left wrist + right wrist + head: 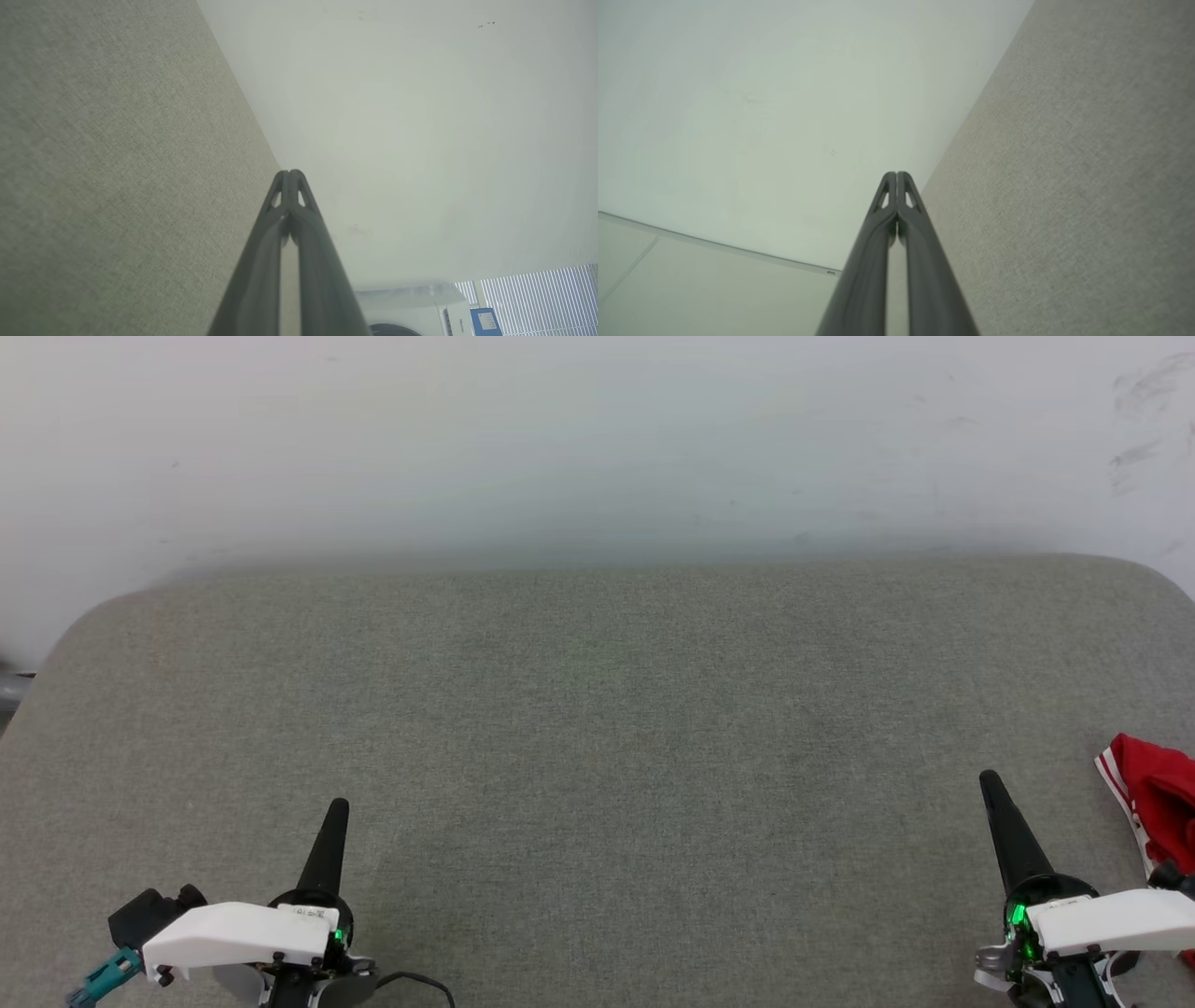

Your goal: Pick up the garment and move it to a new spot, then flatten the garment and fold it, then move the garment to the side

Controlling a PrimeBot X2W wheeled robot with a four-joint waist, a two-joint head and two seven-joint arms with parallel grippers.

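Note:
The garment (1158, 807), red with red-and-white striped trim, lies bunched at the right edge of the grey fabric surface (597, 728) in the head view, partly cut off by the frame. My right gripper (990, 782) sits just left of it, shut, holding nothing. At the lower left my left gripper (338, 807) is also shut and holds nothing. In the left wrist view the left gripper (289, 173) has its tips pressed together. The right gripper (896, 175) looks the same in the right wrist view.
A pale wall (597, 439) rises behind the grey surface. In the left wrist view a white appliance (411, 308) and window blinds (537, 294) stand beyond the surface's edge.

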